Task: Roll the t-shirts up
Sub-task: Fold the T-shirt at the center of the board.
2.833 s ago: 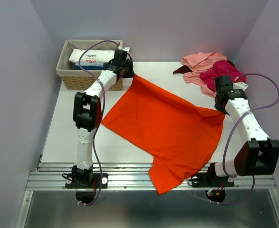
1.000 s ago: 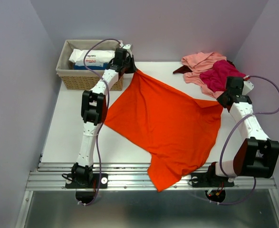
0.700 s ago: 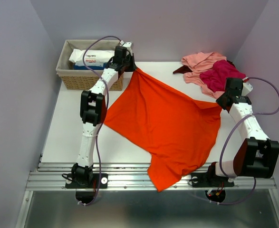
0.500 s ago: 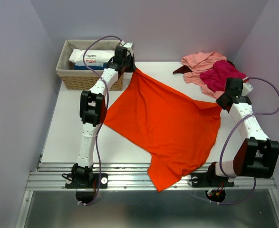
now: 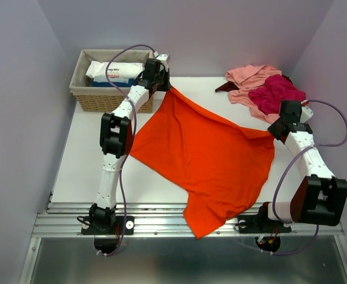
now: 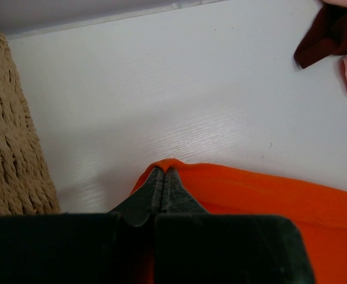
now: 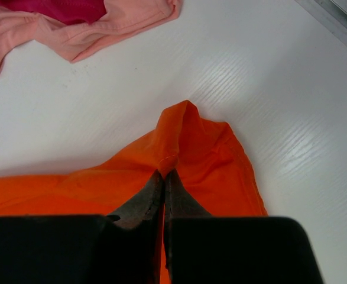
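Observation:
A bright orange-red t-shirt (image 5: 206, 157) lies spread across the white table, its lower end hanging over the near edge. My left gripper (image 5: 168, 87) is shut on its far left corner (image 6: 164, 165) beside the basket. On the right, my right gripper (image 5: 273, 131) is shut on the shirt's right corner (image 7: 182, 133), which bunches up in front of the jaws. Salmon-pink (image 5: 250, 77), magenta (image 5: 275, 93) and dark maroon (image 5: 223, 87) t-shirts lie heaped at the far right; the maroon one (image 6: 330, 32) and the pink one (image 7: 90, 32) also show in the wrist views.
A wicker basket (image 5: 86, 92) holding a white packet (image 5: 115, 72) stands at the far left corner, its woven side (image 6: 10, 154) close to my left gripper. A metal rail (image 5: 161, 222) runs along the table's near edge. Purple walls close in the back and sides.
My right gripper has carried its corner of the orange-red t-shirt away from me; my left gripper has shifted slightly towards the back. The shirt's far edge is now slightly slacker.

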You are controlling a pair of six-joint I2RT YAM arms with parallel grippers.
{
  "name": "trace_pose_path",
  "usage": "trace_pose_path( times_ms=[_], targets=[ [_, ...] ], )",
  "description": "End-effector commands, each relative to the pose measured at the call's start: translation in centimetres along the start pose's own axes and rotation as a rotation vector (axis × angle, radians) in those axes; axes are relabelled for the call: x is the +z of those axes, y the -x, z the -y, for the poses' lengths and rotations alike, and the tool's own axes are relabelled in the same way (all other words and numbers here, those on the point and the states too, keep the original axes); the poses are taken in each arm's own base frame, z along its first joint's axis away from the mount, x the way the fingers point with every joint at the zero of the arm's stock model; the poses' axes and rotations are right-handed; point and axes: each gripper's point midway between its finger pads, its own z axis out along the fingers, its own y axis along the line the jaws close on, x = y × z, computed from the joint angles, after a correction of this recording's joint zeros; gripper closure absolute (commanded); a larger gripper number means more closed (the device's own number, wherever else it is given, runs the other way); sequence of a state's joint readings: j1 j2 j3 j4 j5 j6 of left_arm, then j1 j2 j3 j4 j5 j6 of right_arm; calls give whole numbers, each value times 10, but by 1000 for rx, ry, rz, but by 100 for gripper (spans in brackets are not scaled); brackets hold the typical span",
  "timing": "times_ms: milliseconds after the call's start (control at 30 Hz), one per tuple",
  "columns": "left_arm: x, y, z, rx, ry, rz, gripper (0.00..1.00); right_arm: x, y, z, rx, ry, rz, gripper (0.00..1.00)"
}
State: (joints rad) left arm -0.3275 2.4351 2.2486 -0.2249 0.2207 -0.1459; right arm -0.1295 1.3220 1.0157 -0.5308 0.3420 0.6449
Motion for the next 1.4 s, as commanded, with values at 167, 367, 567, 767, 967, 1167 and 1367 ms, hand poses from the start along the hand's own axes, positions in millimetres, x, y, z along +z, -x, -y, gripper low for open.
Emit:
trace_pose_path(
  times_ms=[167, 367, 567, 767, 967, 1167, 1367],
  targets=[
    [-37, 46, 27, 58, -52, 74, 47, -4, -1, 1, 4, 19, 8, 87],
    [-44, 51, 29, 85, -48, 84, 21, -3, -7, 7, 1, 6, 1, 31],
    [-41, 59, 29, 161, 31, 119, 22, -8, -1, 5, 8, 20, 20, 23],
    [-24, 67, -12, 151, 236, 173, 22, -9, -2, 0, 4, 39, 7, 23],
    [-25, 67, -57, 93, 388, 206, 23, -5, -8, 0, -6, 42, -16, 24],
    [-32, 75, -92, 78, 435, 222, 24, -2, -12, -4, -6, 60, -33, 24],
    [-40, 74, -118, 62, 473, 213, 25, 1, -14, -6, -8, 62, -42, 24]
  ],
)
